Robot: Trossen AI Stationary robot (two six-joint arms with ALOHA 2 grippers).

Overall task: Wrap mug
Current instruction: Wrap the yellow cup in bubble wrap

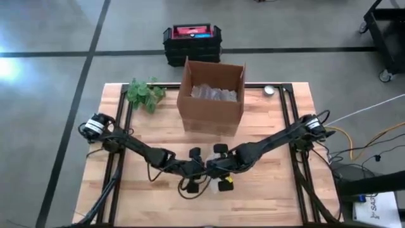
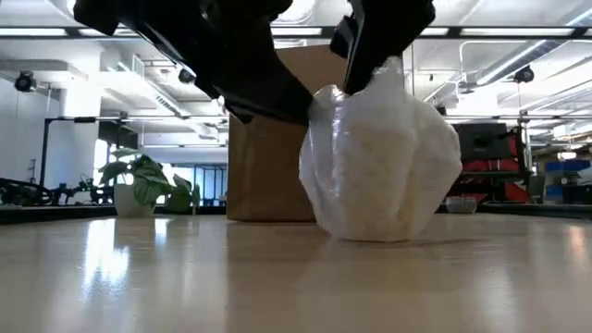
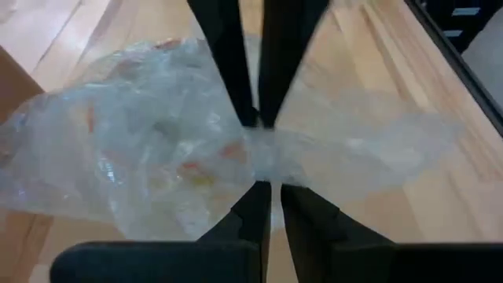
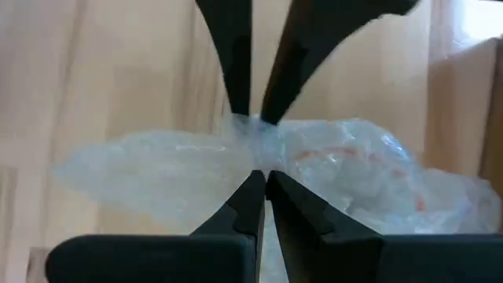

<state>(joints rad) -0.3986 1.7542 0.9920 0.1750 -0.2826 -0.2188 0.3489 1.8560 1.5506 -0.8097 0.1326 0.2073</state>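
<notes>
The mug is hidden inside a bundle of clear bubble wrap (image 2: 384, 166), which stands on its bottom on the wooden table (image 1: 145, 196), near the middle. Orange marks show through the wrap (image 3: 189, 169). Both arms meet over the bundle. My left gripper (image 3: 267, 185) and my right gripper (image 4: 262, 174) are each shut on the gathered wrap at the bundle's top, tip to tip. In the high view the grippers (image 1: 207, 168) cover most of the bundle. My left gripper pinches the gathered neck of the wrap (image 3: 263, 157) between its two fingers, several layers bunched together. It comes in slanting down from the table's left. The bundle stays upright with its bottom on the table. My right gripper pinches the same gathered neck (image 4: 255, 141) between its two fingers, facing the left gripper's tips. It comes in slanting down from the table's right. The wrap spreads out to both sides of the pinch.
An open cardboard box (image 1: 212, 95) with more wrap inside stands at the far middle. A green plant (image 1: 144, 94) is at the far left, a small round object (image 1: 270, 90) at the far right. Bare wood lies at the near left and right.
</notes>
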